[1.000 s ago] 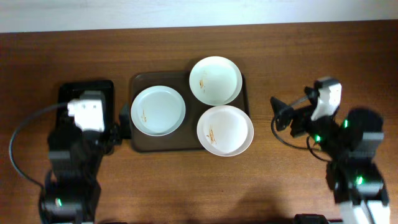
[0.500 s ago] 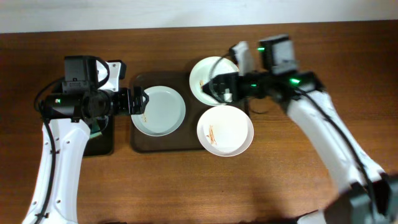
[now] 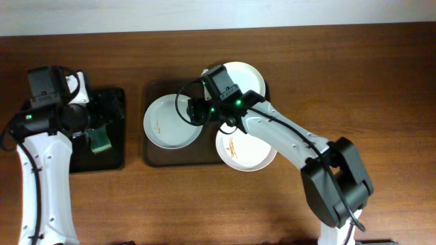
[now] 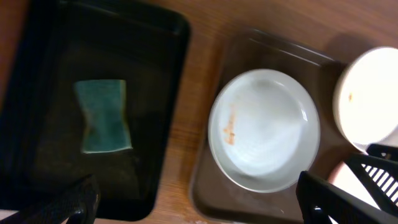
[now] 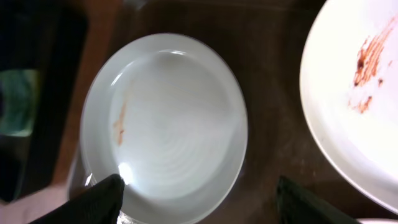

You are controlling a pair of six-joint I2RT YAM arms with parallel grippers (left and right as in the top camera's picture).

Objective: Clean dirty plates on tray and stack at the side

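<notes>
Three white plates lie on the dark brown tray (image 3: 206, 158). The left plate (image 3: 167, 124) has a faint orange smear. The back plate (image 3: 245, 80) is partly hidden by my right arm. The front right plate (image 3: 246, 144) overhangs the tray rim and has brown smears. My right gripper (image 3: 193, 109) is open and empty above the left plate's right edge. In the right wrist view its fingers (image 5: 199, 205) straddle that plate (image 5: 165, 124). My left gripper (image 3: 109, 114) is open and empty over the black tray. The left wrist view (image 4: 199, 208) shows the left plate (image 4: 264, 129).
A smaller black tray (image 3: 116, 160) at the left holds a green sponge (image 3: 100, 140), which also shows in the left wrist view (image 4: 104, 116). Bare wooden table (image 3: 354, 82) lies to the right of the brown tray and in front of it.
My right arm swung left from the back plate to over the left plate. My left arm drew back left from the left plate to over the black tray.
</notes>
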